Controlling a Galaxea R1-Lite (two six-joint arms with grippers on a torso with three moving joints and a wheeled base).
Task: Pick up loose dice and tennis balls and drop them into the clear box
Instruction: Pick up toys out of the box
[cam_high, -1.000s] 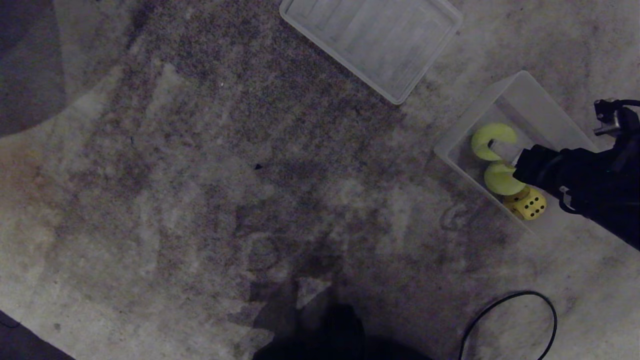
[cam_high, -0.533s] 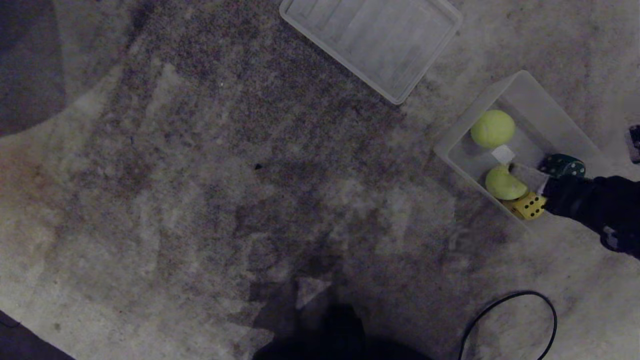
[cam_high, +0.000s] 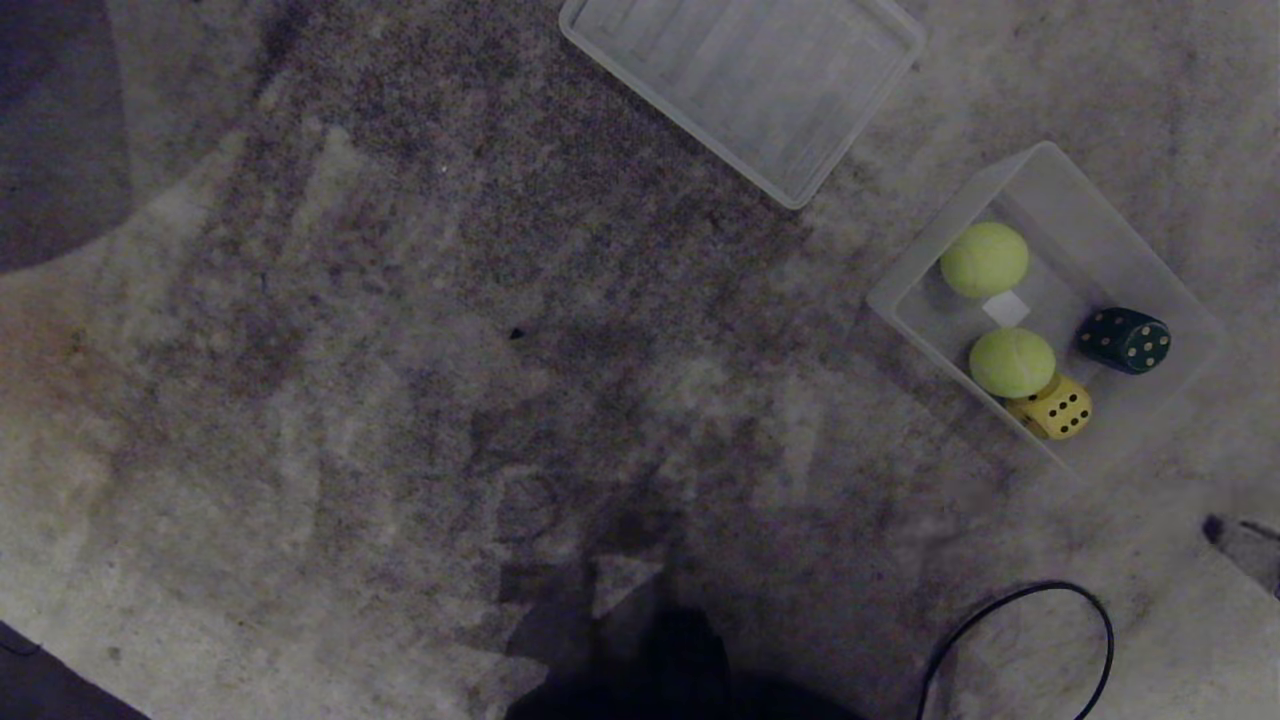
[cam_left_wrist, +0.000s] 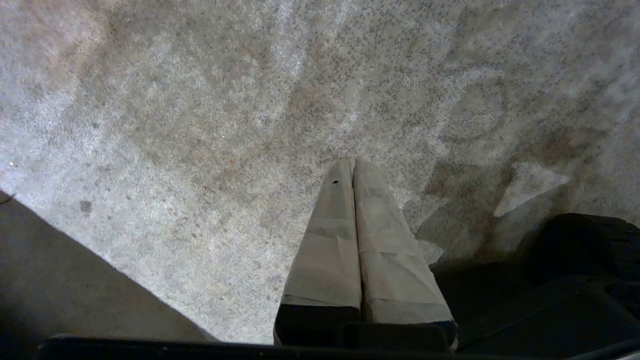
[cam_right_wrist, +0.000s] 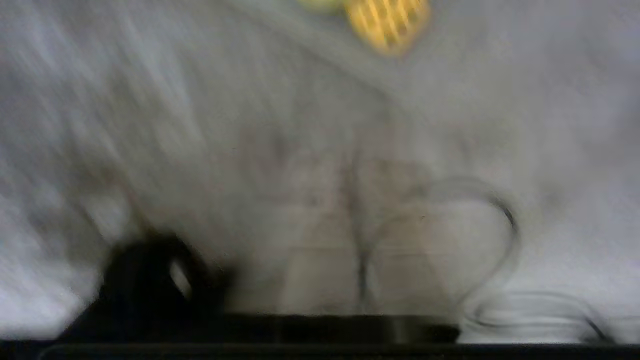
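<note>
The clear box (cam_high: 1092, 235) stands on the carpet at the right. In it lie two tennis balls (cam_high: 985, 259) (cam_high: 1012, 362), a dark green die (cam_high: 1124, 340) and a yellow die (cam_high: 1052, 408), around a white sticker (cam_high: 1006, 309). My right gripper (cam_right_wrist: 354, 155) is shut and empty, drawn back below the box, with only its tip (cam_high: 1243, 543) at the head view's right edge. The right wrist view shows the yellow die (cam_right_wrist: 389, 20) far ahead of it. My left gripper (cam_left_wrist: 353, 161) hangs shut and empty over bare carpet, parked.
A flat ribbed translucent lid (cam_high: 740, 80) lies at the top middle. A black cable loop (cam_high: 1050, 598) (cam_right_wrist: 502, 215) curls on the carpet near the bottom right, close to my right gripper. My own dark base (cam_high: 680, 680) shows at the bottom.
My right arm has pulled out of the box toward the lower right edge, leaving the dark green die inside. Its fingers have come together. The left arm has not moved.
</note>
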